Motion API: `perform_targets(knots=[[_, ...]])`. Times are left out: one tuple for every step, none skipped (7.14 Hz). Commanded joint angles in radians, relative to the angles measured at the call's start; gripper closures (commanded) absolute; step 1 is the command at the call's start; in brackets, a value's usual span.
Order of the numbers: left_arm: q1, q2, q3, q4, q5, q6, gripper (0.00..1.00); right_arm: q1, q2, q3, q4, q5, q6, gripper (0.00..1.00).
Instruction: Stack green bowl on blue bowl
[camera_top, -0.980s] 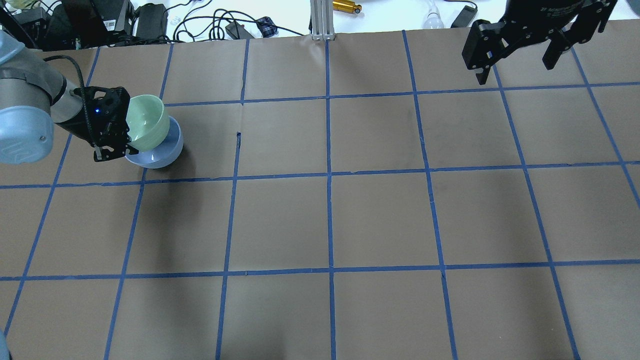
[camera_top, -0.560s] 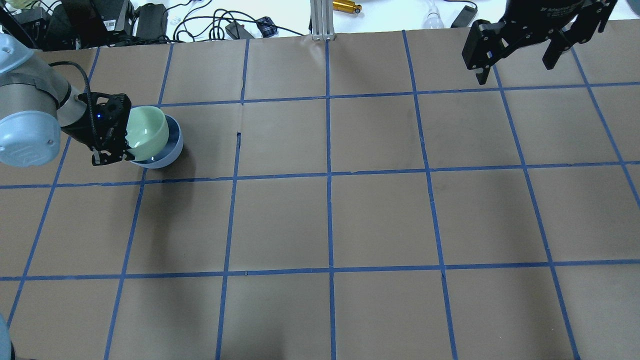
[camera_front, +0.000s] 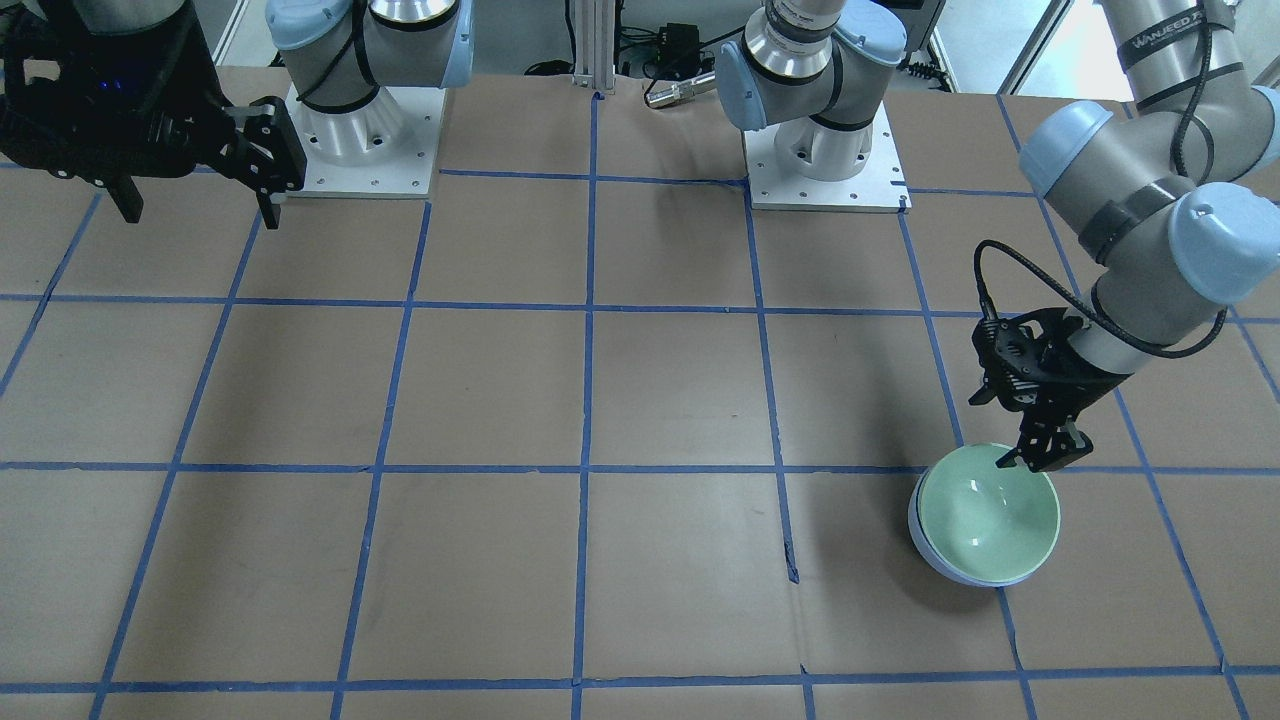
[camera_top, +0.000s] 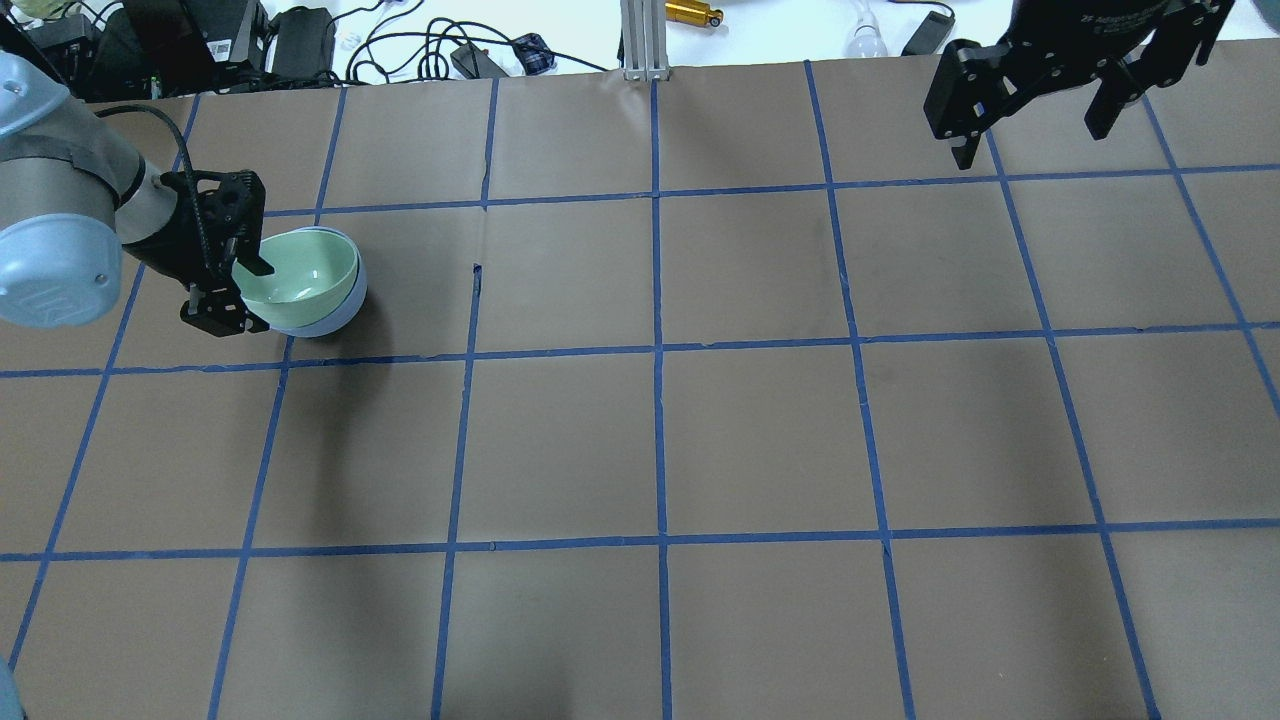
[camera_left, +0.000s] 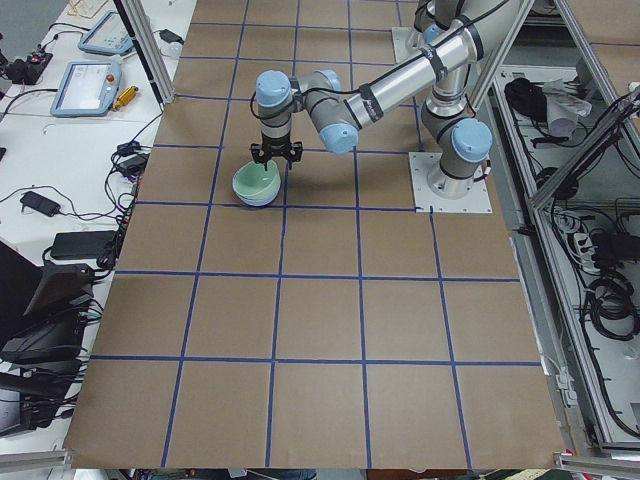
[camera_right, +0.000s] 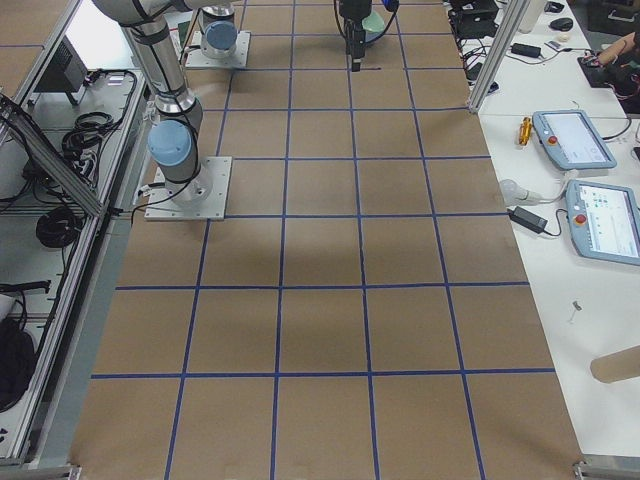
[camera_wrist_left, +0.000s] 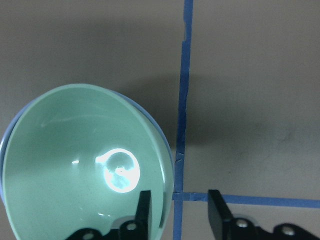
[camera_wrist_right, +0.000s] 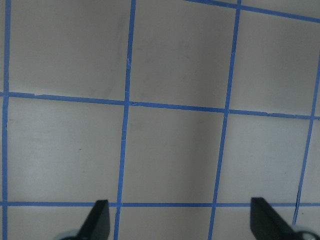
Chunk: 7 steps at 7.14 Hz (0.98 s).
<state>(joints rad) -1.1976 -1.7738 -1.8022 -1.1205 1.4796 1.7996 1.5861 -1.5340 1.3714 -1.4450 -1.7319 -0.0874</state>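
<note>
The mint-green bowl (camera_top: 300, 275) sits level inside the pale blue bowl (camera_top: 335, 315) at the table's far left. Only the blue bowl's outer side and a sliver of its rim show. The nested pair also shows in the front view, green bowl (camera_front: 985, 515) in blue bowl (camera_front: 930, 560). My left gripper (camera_top: 243, 290) is open and straddles the green bowl's near rim. In the left wrist view one finger (camera_wrist_left: 144, 210) is inside the green bowl (camera_wrist_left: 75, 175), the other outside, with a gap at the rim. My right gripper (camera_top: 1030, 130) is open and empty, high over the far right.
Brown paper with a blue tape grid (camera_top: 658, 345) covers the table. Cables, power bricks and a metal post (camera_top: 645, 40) lie beyond the far edge. The two arm bases (camera_front: 820, 150) stand at the robot's side of the table.
The green bowl went from tilted on its side in my left gripper to lying level in the blue bowl. The left wrist stayed about where it was. The right arm has not moved.
</note>
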Motion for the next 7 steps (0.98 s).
perform_targets(knots=[[-0.007,0.051,0.087,-0.185,-0.06,-0.147,0.0,0.0,0.0,0.0,0.0,0.0,0.0,0.0],[-0.052,0.062,0.148,-0.273,-0.067,-0.305,0.0,0.0,0.0,0.0,0.0,0.0,0.0,0.0],[-0.121,0.066,0.206,-0.316,-0.059,-0.511,0.0,0.0,0.0,0.0,0.0,0.0,0.0,0.0],[-0.169,0.083,0.257,-0.35,-0.052,-0.658,0.0,0.0,0.0,0.0,0.0,0.0,0.0,0.0],[-0.19,0.086,0.279,-0.381,-0.048,-0.825,0.0,0.0,0.0,0.0,0.0,0.0,0.0,0.0],[-0.221,0.088,0.274,-0.383,-0.05,-1.052,0.0,0.0,0.0,0.0,0.0,0.0,0.0,0.0],[-0.287,0.105,0.273,-0.383,-0.029,-1.247,0.0,0.0,0.0,0.0,0.0,0.0,0.0,0.0]])
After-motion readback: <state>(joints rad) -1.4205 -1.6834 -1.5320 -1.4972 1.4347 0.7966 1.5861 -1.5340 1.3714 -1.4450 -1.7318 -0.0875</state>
